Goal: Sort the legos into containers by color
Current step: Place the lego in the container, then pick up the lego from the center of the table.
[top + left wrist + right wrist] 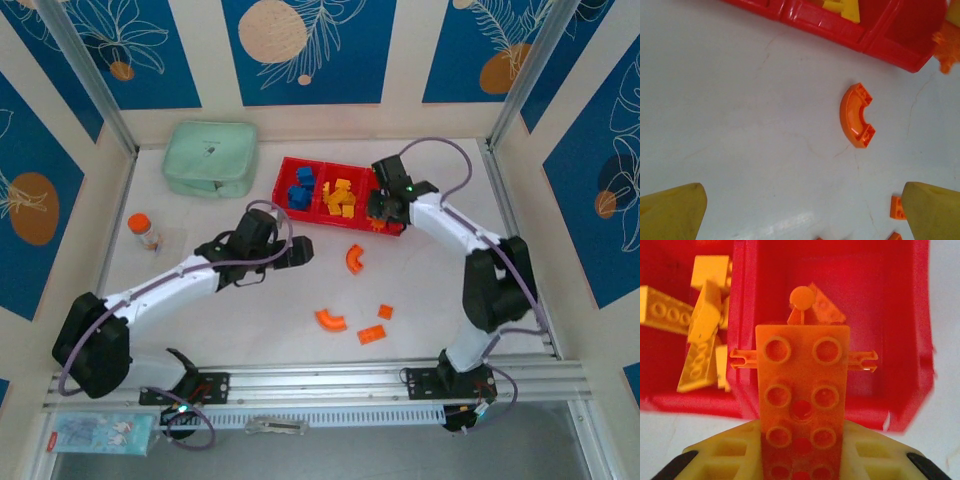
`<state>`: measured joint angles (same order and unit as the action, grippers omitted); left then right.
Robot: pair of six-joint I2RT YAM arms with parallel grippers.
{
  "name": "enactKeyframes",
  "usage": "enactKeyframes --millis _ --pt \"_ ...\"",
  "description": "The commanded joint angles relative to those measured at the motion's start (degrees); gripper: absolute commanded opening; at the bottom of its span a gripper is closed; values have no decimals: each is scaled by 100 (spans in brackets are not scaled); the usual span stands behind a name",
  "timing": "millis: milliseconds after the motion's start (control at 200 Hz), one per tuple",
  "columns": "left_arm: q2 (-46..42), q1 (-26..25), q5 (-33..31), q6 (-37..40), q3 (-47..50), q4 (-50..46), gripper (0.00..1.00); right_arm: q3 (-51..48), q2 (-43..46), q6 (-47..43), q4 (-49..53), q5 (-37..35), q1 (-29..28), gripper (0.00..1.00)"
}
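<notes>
White tabletop between blue-and-cream leaf panels carries a shallow red 3-compartment plastic tray (825, 22) at 12 o'clock, with blue bricks (300, 188) in its 9 o'clock compartment and yellow bricks (342, 197) in the middle. The right hand (383, 212) is clamped on a flat orange studded plate (802, 390) over the 3 o'clock compartment. The left hand (298, 252) hangs wide open, with a curved orange arch brick (857, 115) at its 3 o'clock. A mint-green zip case (210, 158) sits at 10 o'clock and an orange-capped bottle (143, 230) at 9.

Bright, even light falls from above, and the arms cast soft, faint shadows on the white table (250, 330). In the left wrist view there is pale glare at 6 o'clock, and the left claw (800, 220) has blurred fingertips (675, 210) at 7 and 5 o'clock. In the right wrist view the orange brick (802, 390) and red tray (920, 365) look soft and hazy-edged.
</notes>
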<state>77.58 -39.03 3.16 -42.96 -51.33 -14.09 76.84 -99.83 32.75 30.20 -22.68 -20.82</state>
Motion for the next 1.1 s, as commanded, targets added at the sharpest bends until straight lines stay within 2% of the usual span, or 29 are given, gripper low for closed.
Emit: enactKeyframes --millis 0,115,265,480,765,905,1095 --pt "217 22 133 180 -348 49 99 665 -639 -435 125 -7 236 30" --pt "357 32 44 235 -514 -56 99 1446 -1279 -600 347 34 389 37" --pt "383 68 10 303 -657 -210 99 1851 -1408 -676 502 87 420 58" --pt "38 80 -86 349 -521 -354 99 903 -395 -573 260 403 210 66" --pt "-694 89 -166 170 257 -420 99 -828 704 -358 164 713 -614 76" --pt "-1076 95 -287 -68 721 -367 99 -1472 886 -472 -105 769 -1056 81" --pt "-1441 93 -491 -373 1165 -198 99 -1742 659 -559 -260 738 -1356 86"
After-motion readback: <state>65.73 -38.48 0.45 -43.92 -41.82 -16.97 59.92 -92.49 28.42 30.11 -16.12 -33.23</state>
